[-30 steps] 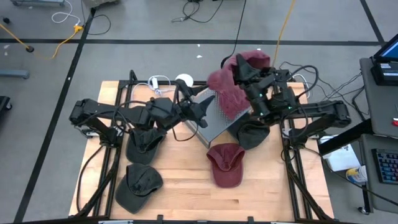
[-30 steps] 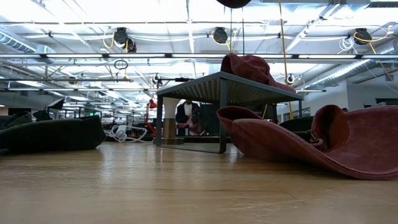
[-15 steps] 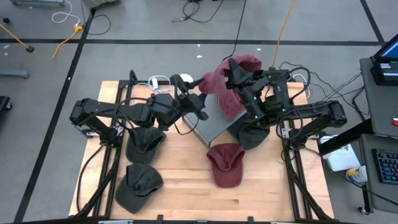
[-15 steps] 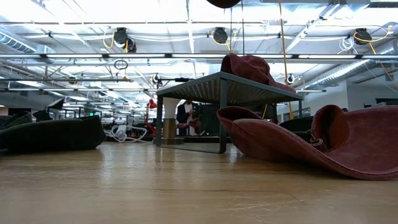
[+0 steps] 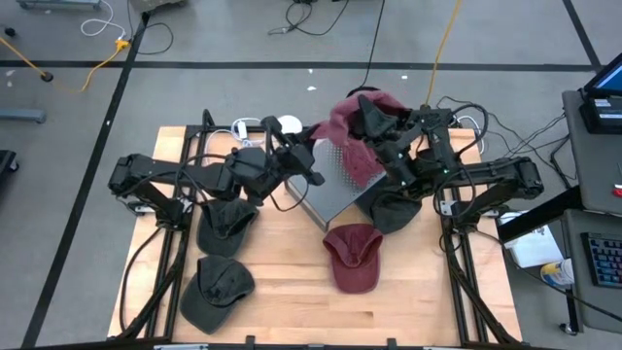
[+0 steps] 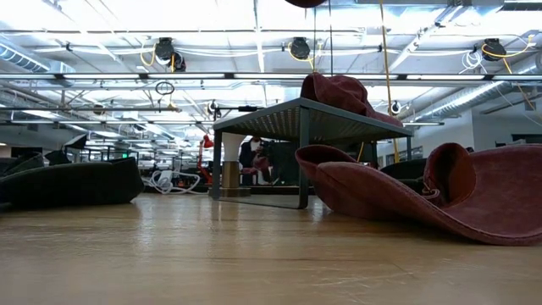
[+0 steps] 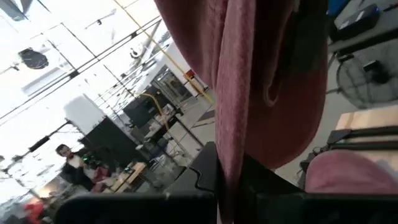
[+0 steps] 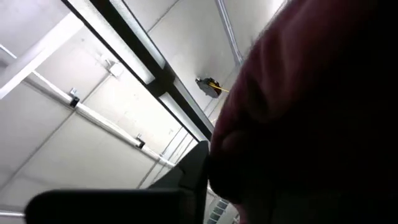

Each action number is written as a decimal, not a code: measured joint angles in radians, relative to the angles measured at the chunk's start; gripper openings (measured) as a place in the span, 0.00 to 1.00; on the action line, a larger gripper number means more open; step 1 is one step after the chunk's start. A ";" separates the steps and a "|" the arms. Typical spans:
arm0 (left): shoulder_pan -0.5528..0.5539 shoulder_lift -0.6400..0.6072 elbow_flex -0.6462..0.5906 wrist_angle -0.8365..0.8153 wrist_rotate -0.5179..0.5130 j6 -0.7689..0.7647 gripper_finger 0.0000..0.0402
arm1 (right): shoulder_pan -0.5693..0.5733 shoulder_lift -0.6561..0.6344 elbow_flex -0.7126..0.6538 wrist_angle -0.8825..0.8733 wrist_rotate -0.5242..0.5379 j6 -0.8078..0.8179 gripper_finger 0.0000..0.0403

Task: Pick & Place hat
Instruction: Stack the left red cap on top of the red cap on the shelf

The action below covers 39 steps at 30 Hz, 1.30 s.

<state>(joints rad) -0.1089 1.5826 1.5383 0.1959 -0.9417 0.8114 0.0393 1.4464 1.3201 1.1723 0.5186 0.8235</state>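
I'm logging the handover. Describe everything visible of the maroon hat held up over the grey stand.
The maroon hat is a soft fabric cap, crumpled and draped, hanging in the air above the grey stand at the table's back. The left pincer is shut on its edge, which hangs between the fingers in the left wrist view. The right pincer is at its other side; its grip cannot be told.

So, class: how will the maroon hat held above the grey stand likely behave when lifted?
Probably floppy: the maroon hat hangs in folds between the left gripper and right gripper. Likely light and unlikely to roll, since it drapes limply over the grey stand.
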 joint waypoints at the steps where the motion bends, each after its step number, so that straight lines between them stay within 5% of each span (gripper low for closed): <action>1: 0.000 0.000 0.000 -0.001 -0.003 0.011 0.02 | 0.002 0.000 0.000 -0.005 -0.005 0.000 0.20; 8: 0.001 0.002 0.000 0.066 -0.057 0.096 0.02 | 0.064 -0.030 0.000 -0.207 0.025 0.062 0.41; 15: 0.004 0.002 -0.001 0.103 -0.084 0.149 0.02 | 0.181 -0.087 -0.001 -0.303 0.191 -0.064 0.46; 24: 0.005 -0.017 -0.001 0.119 -0.050 0.123 0.02 | 0.374 -0.151 -0.001 -0.310 0.405 -0.533 0.42; 39: 0.002 -0.134 -0.001 0.117 0.246 -0.267 0.02 | 0.625 -0.198 -0.002 -0.373 0.744 -1.488 0.41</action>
<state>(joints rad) -0.1066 1.4486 1.5372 0.3131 -0.6954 0.5445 0.6644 1.2488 1.3182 0.7997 1.2626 -0.6646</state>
